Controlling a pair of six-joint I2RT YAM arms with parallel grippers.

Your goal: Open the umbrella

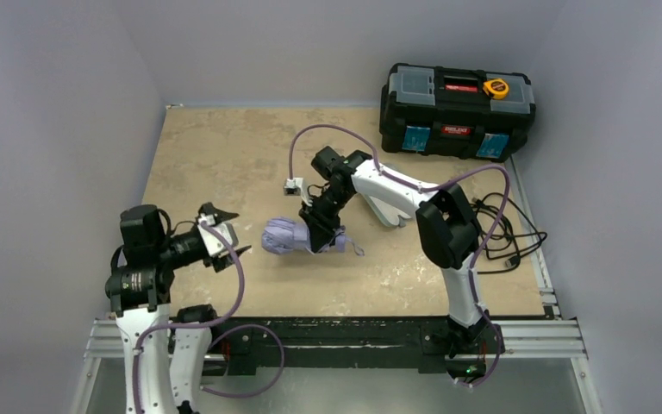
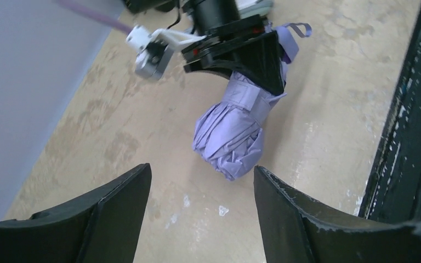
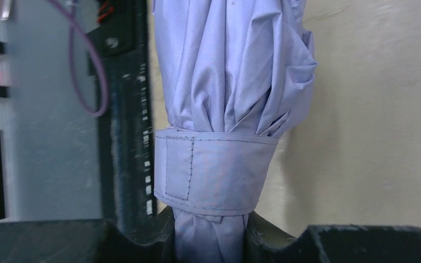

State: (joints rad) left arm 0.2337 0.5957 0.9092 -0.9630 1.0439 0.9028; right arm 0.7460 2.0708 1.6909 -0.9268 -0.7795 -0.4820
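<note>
Top external view: the closed black toolbox [image 1: 457, 108] stands at the far right corner of the table [image 1: 215, 155], its contents hidden. The folded lavender umbrella [image 1: 286, 235], closure strap [image 3: 214, 170] fastened, is held above mid-table. The right gripper [image 1: 321, 241], arm reaching inward, clamps it toward the handle end. The left gripper [image 1: 231, 233], jaws wide and empty, faces its bunched canopy end.

Right gripper [image 3: 211, 236] clamps the umbrella [image 3: 230, 82] — strap [image 3: 214, 170] fastened.
</note>
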